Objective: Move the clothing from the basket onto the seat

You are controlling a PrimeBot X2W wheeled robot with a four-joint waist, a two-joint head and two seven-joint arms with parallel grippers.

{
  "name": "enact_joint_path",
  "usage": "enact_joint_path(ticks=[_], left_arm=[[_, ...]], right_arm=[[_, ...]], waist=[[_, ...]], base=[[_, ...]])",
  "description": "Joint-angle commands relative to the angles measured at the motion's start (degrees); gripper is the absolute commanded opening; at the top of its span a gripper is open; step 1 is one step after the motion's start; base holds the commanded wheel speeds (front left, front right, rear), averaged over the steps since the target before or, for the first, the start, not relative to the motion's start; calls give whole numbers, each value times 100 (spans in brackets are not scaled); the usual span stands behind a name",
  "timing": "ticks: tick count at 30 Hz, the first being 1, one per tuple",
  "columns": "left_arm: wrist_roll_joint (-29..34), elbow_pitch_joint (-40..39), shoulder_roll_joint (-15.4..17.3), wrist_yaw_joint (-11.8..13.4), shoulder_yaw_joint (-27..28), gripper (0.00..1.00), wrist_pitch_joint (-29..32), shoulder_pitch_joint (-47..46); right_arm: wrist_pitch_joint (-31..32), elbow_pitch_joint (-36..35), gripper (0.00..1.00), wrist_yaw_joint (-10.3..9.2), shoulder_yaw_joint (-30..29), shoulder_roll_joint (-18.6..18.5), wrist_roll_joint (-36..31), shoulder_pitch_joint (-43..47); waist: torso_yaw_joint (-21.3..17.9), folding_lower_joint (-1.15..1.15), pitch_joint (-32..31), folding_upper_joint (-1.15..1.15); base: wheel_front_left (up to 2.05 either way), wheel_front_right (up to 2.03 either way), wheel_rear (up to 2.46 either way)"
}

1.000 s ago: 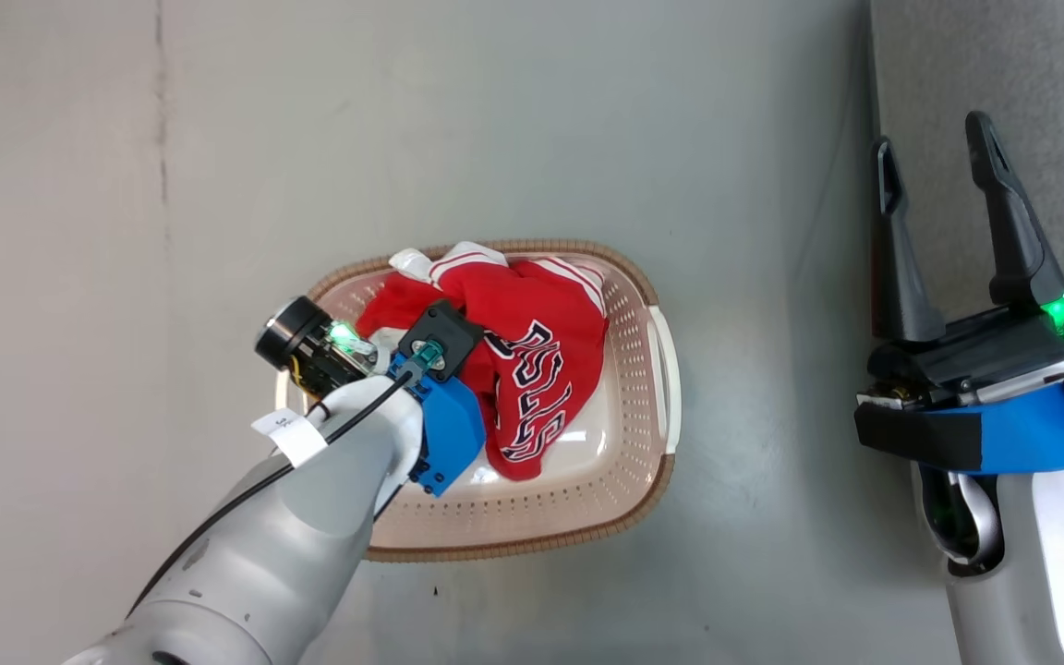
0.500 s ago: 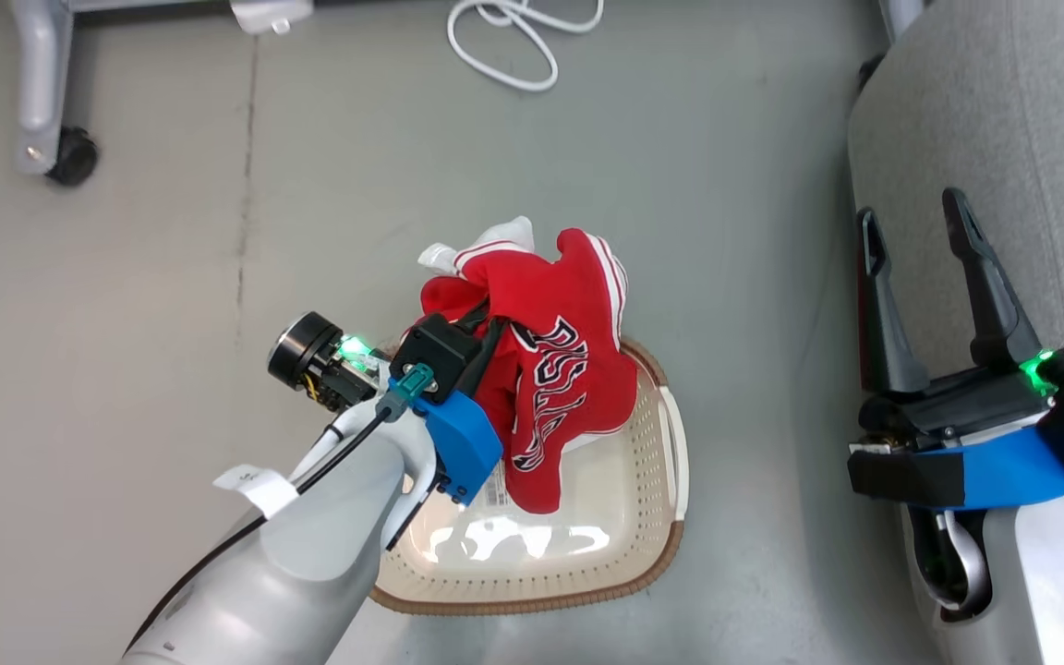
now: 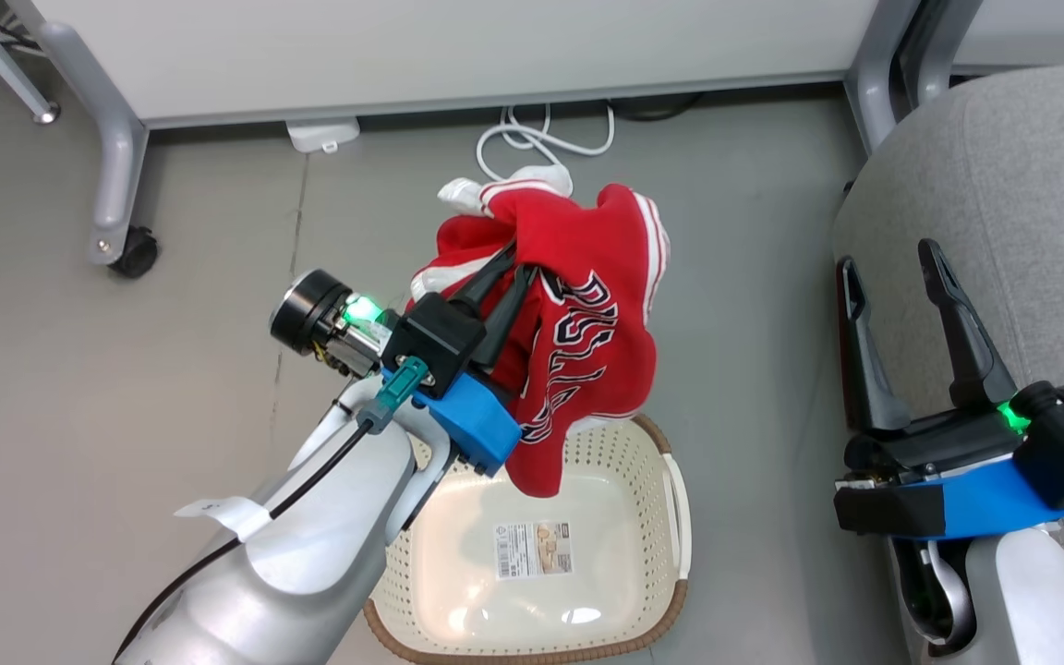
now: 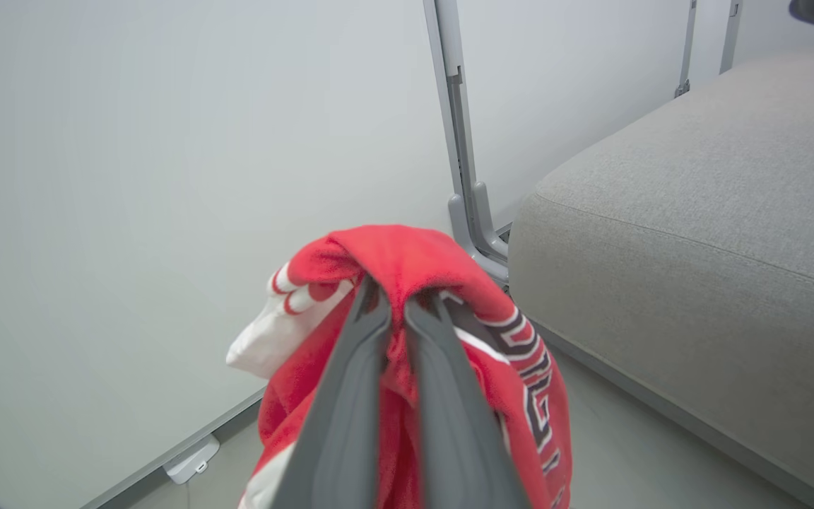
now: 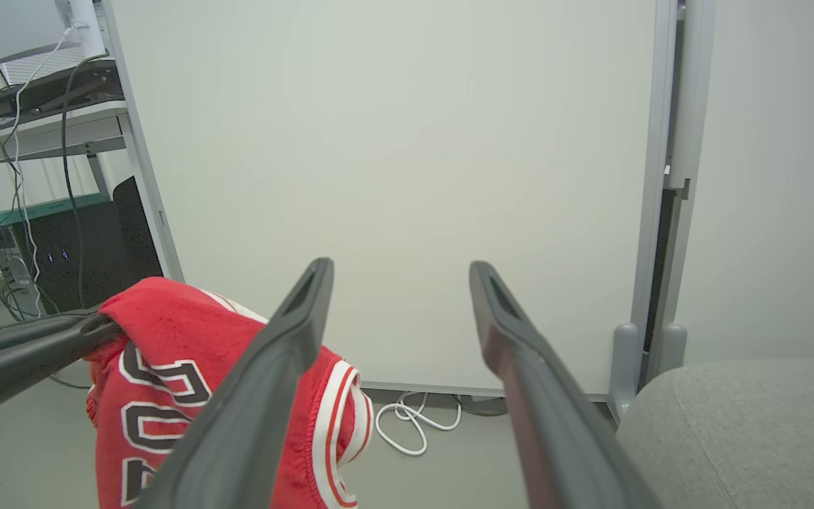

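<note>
- Now L pincer (image 3: 513,266) pinched narrow on red clothing (image 3: 606,351), which hangs above basket (image 3: 675,517).
- R pincer (image 3: 890,263) spread wide, empty, by seat (image 3: 1031,185) edge.

You're looking at black-and-white block lettering on the jersey (image 3: 608,314), running sideways and creased. It reads "BULLS", partly folded under. The sticker (image 3: 537,550) in the basket (image 3: 645,473) has print too small to read.

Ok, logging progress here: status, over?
Left gripper shut on red BULLS jersey, above cream perforated plastic basket. Right gripper open by grey fabric seat. Nothing seen blocking.
</note>
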Motion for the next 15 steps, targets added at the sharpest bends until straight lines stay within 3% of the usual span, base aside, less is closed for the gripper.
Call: enact_joint_path(ticks=[1, 15], left_arm=[[45, -99, 10, 18, 57, 0, -31, -62], [192, -717, -201, -131, 134, 0, -31, -576]], right_arm=[[-18, 9, 100, 3, 4, 27, 23, 83], [-18, 84, 100, 3, 75, 80, 40, 233]], waist=[[10, 1, -109, -1], [1, 1, -494, -1]], base=[[0, 0, 0], [0, 0, 0]])
